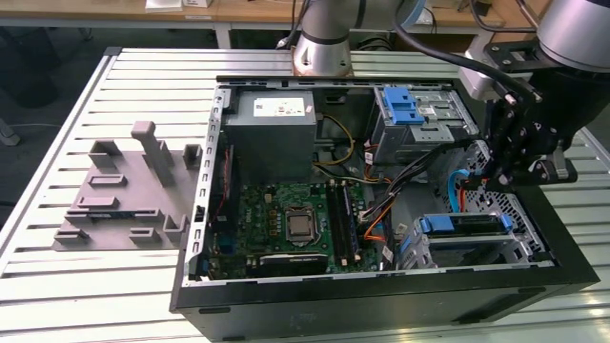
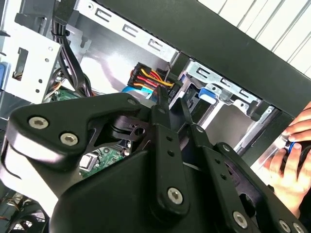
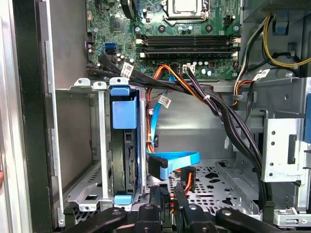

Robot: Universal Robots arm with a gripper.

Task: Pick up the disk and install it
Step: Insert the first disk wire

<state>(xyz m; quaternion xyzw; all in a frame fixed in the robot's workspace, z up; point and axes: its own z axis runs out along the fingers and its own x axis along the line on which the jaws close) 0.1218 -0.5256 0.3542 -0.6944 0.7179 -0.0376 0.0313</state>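
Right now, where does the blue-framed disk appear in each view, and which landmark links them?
Exterior view: disk in the metal bay, at the exterior view's right.
First wrist view: disk on edge in that bay.
Second wrist view: its blue end, in the bay.
Shared landmark: green motherboard.

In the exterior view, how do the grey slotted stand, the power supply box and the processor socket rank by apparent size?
Largest to smallest, as they look:
1. grey slotted stand
2. power supply box
3. processor socket

The stand and box lie at different depths, so their order is unsure.
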